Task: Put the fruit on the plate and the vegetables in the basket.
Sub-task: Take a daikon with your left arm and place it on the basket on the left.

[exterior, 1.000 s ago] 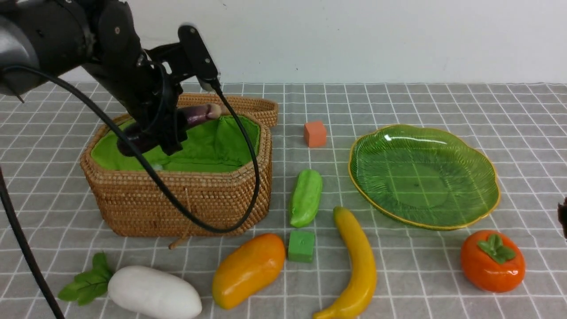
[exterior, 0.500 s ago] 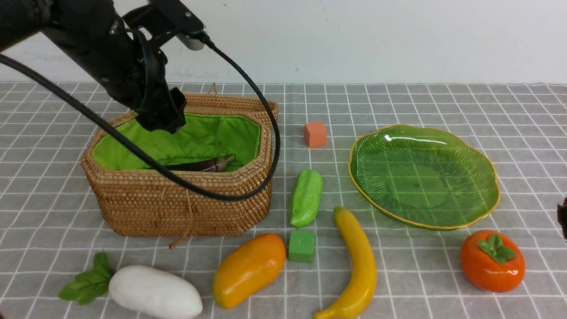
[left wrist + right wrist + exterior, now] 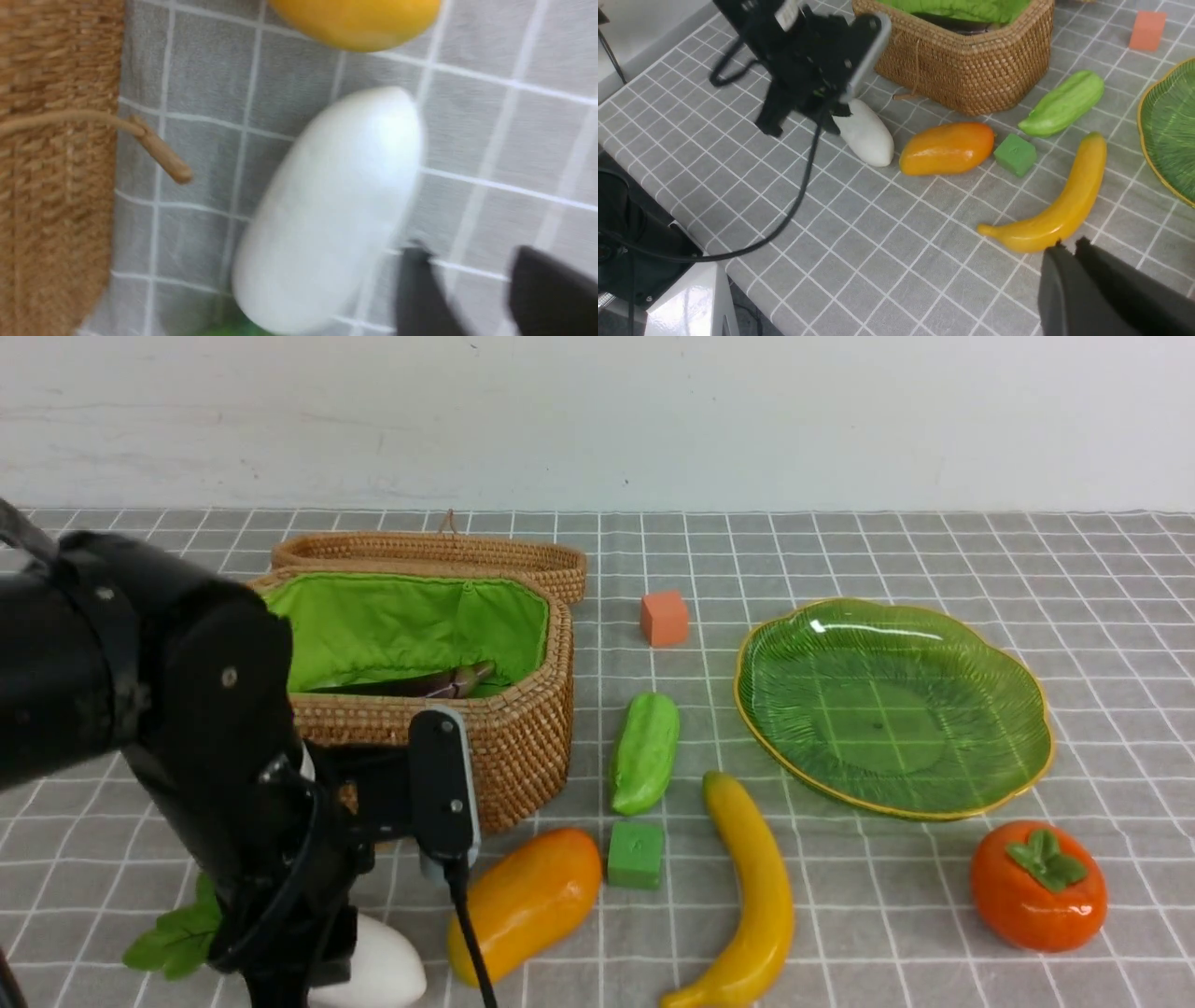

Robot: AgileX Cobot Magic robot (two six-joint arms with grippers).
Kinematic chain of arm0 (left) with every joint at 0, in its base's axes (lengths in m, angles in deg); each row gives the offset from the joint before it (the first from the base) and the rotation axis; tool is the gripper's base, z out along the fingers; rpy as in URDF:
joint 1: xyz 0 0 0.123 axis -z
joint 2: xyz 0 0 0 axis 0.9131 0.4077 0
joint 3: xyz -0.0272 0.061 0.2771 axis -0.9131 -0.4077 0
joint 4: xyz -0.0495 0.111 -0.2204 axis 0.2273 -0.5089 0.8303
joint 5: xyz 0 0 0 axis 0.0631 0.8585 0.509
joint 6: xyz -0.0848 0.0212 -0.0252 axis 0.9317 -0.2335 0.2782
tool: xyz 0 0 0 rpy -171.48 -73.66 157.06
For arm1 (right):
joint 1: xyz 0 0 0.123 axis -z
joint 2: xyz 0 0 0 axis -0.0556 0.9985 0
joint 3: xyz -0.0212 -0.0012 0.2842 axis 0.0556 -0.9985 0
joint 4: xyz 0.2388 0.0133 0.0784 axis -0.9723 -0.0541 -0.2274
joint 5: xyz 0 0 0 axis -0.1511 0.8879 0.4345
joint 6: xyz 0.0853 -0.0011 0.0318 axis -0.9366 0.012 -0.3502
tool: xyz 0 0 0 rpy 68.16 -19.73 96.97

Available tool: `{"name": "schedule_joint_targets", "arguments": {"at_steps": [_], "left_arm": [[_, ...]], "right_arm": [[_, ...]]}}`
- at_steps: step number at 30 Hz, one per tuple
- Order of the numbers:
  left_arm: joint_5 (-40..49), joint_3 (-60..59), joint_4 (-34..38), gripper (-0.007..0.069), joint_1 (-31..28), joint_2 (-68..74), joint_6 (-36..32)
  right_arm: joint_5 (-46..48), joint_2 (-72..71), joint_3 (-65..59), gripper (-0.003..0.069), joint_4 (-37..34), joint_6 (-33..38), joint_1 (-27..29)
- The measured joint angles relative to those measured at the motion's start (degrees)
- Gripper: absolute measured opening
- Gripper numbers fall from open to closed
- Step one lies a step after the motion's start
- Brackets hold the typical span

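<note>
- Now left gripper (image 3: 469,261) hovered, jaws parted and empty, beside white radish (image 3: 327,210) at seven o'clock in front view.
- Meanwhile, right gripper (image 3: 1069,254) had jaws pressed together; eggplant (image 3: 439,683) lay in basket (image 3: 523,747).

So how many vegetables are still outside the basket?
2. The white radish lies in front of the basket, left of the mango; the green gourd lies between basket and plate. The eggplant is inside.
</note>
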Motion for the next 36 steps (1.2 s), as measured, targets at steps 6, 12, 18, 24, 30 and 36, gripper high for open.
{"name": "schedule_joint_targets", "arguments": {"at_steps": [6,12,18,24,30,36], "left_arm": [[-6.69,-2.51,-3.49,0.0654,0.0,4.32,-0.35],[-10.81,-2.51,-8.48,0.0625,0.0,10.24,-0.49],[-11.7,-2.46,-11.15,0.05,0.0,14.14,-0.24],[-7.4,0.15,-15.5,0.0501,0.0,10.87,8.74],[-5.6,11.91,-19.91,0.0501,0.0,2.29,17.62],[-12.07,23.24,-20.41,0.0501,-0.67,4.0,17.06]], "right_arm": [[0.71,-0.17,0.0,0.0035,0.0,0.0,0.0],[1.66,-0.22,0.0,0.0035,0.0,0.0,0.0],[2.53,-0.22,0.0,0.0035,0.0,0.0,0.0],[2.26,-0.22,0.0,0.0035,0.0,0.0,0.0],[-6.06,-0.22,0.0,0.0035,0.0,-0.7,0.0],[-12.8,-0.22,0.0,0.0035,-0.48,-1.18,0.0]]}}
